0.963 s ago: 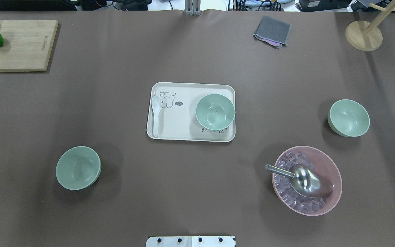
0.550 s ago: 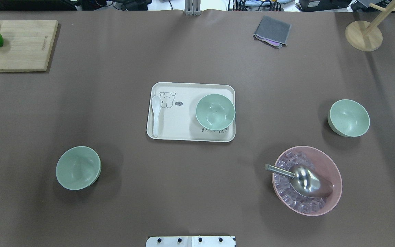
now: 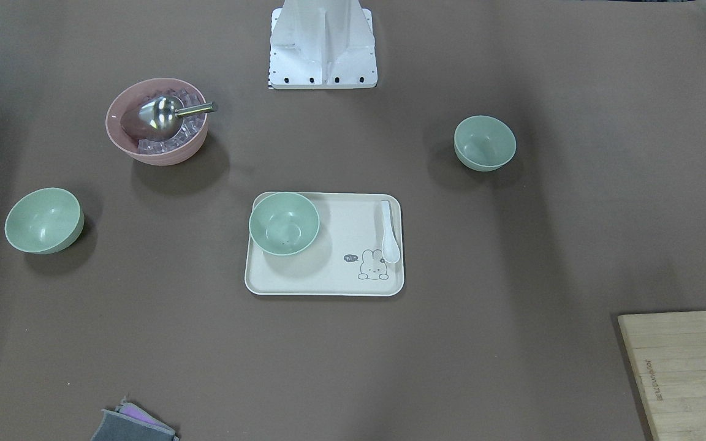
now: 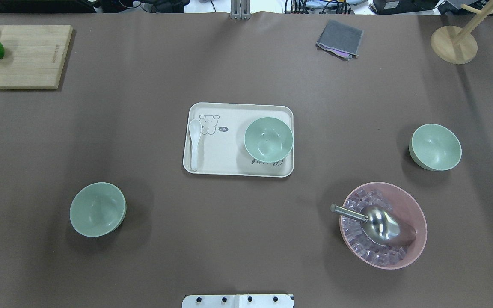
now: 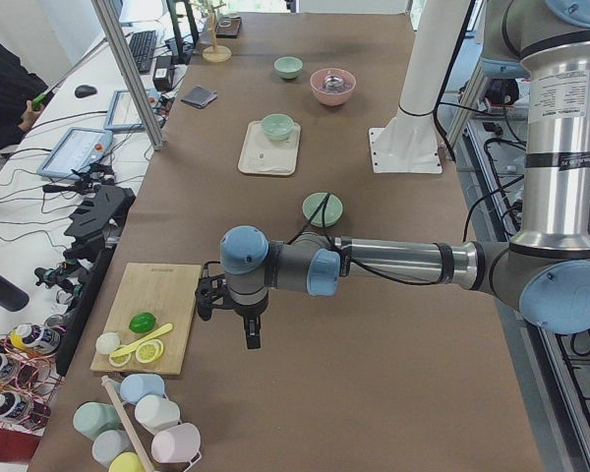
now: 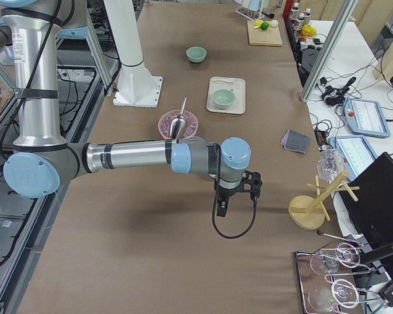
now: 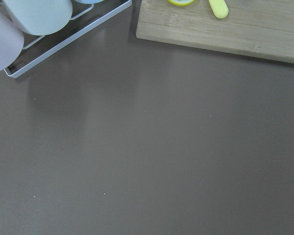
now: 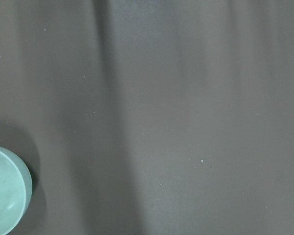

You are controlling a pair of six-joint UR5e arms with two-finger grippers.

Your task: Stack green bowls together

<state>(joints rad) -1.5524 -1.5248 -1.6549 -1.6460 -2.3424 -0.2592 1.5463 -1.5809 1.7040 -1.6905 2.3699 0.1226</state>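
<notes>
Three pale mint-green bowls stand apart and upright. One [image 4: 97, 209] is at the near left of the table, one [image 4: 268, 140] sits on the cream tray [image 4: 216, 164], and one [image 4: 435, 146] is at the right. The right wrist view shows the edge of one bowl [image 8: 5, 196]. Neither gripper shows in the overhead or front views. My left gripper [image 5: 248, 332] hangs over bare table near the cutting board. My right gripper [image 6: 221, 208] hangs over bare table near the wooden stand. I cannot tell whether either is open or shut.
A pink bowl [image 4: 417, 214] with ice cubes and a metal scoop [image 4: 381, 226] stands near right. A white spoon [image 4: 194, 143] lies on the tray. A cutting board [image 4: 28, 55] with fruit, a grey cloth [image 4: 340, 38] and a wooden stand [image 4: 453, 44] line the far edge.
</notes>
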